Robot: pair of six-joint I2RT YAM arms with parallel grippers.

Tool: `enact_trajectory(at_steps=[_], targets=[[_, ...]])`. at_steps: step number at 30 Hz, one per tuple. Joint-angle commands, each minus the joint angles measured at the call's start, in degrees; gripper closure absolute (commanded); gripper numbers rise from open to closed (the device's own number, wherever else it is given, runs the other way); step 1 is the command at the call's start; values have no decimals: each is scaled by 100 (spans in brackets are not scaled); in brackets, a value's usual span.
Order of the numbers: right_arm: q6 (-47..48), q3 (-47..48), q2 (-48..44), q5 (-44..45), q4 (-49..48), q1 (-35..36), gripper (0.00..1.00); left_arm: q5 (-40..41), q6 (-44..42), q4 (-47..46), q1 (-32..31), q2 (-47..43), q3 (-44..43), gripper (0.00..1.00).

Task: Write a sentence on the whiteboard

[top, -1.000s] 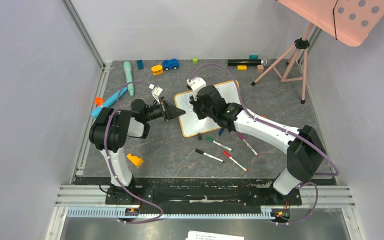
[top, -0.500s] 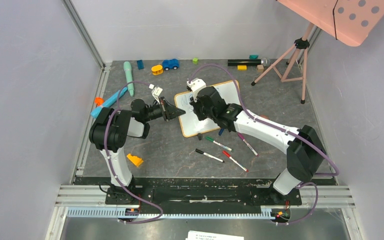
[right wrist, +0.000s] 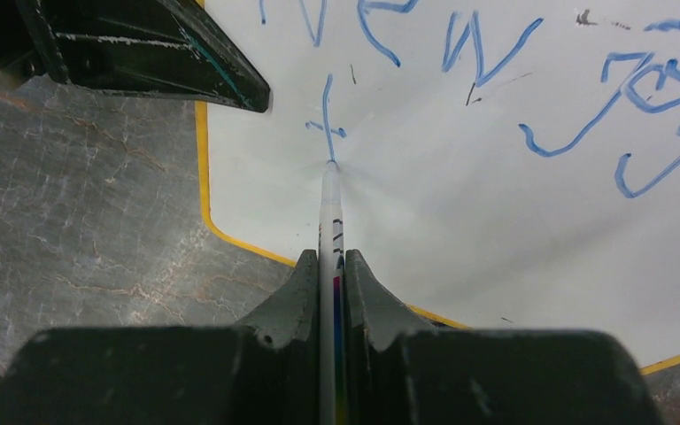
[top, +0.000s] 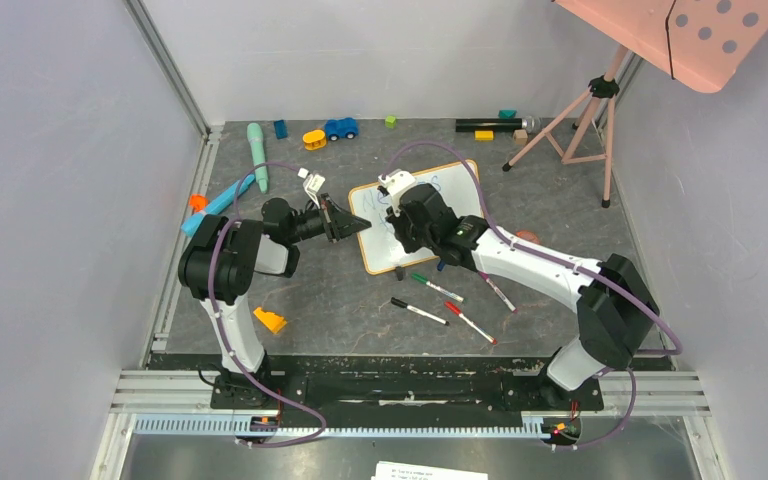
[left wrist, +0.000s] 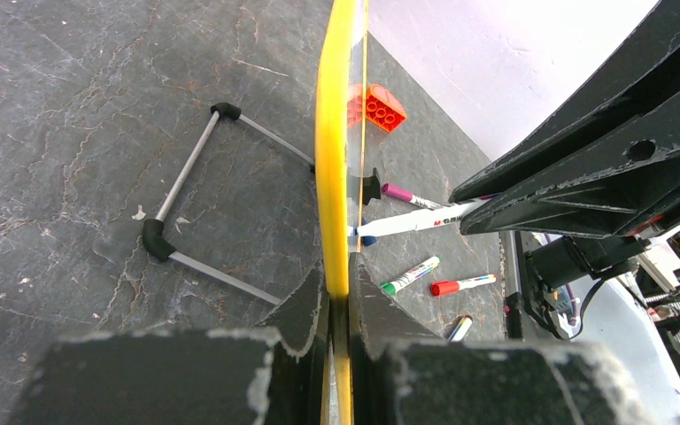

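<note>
- The whiteboard (top: 460, 185) sits on the surface (top: 340, 300); the left gripper (left wrist: 338, 292) has its jaws pinching the board's edge.
- The right gripper (right wrist: 329, 266) has its jaws squeezing a marker (right wrist: 328, 221), with the tip on the board.
- The sentence (right wrist: 487, 49) has "New joys" and one "t"; more words are left, I think.

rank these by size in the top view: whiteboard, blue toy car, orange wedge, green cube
1. whiteboard
2. blue toy car and orange wedge: look alike, not ranked
3. green cube

The small rectangular white whiteboard (right wrist: 496, 221) is smooth and glossy, its yellow frame shiny plastic; the dark grey slate-like tabletop (left wrist: 80, 133) is matt, veined; the black plastic of the right gripper (right wrist: 331, 261) is matt, scuffed
</note>
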State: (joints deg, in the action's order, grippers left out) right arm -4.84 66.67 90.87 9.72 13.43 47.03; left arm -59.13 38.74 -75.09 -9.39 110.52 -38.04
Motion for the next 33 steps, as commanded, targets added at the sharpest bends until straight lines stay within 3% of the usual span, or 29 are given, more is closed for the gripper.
enact_trajectory(at_steps=[1, 33], targets=[[60, -73, -178, 24, -12, -22, 100, 209, -555, -267, 51, 64, -50, 98], [-19, 263, -165, 611, -120, -29, 100, 200, -558, -278, 44, 64, -54, 98]])
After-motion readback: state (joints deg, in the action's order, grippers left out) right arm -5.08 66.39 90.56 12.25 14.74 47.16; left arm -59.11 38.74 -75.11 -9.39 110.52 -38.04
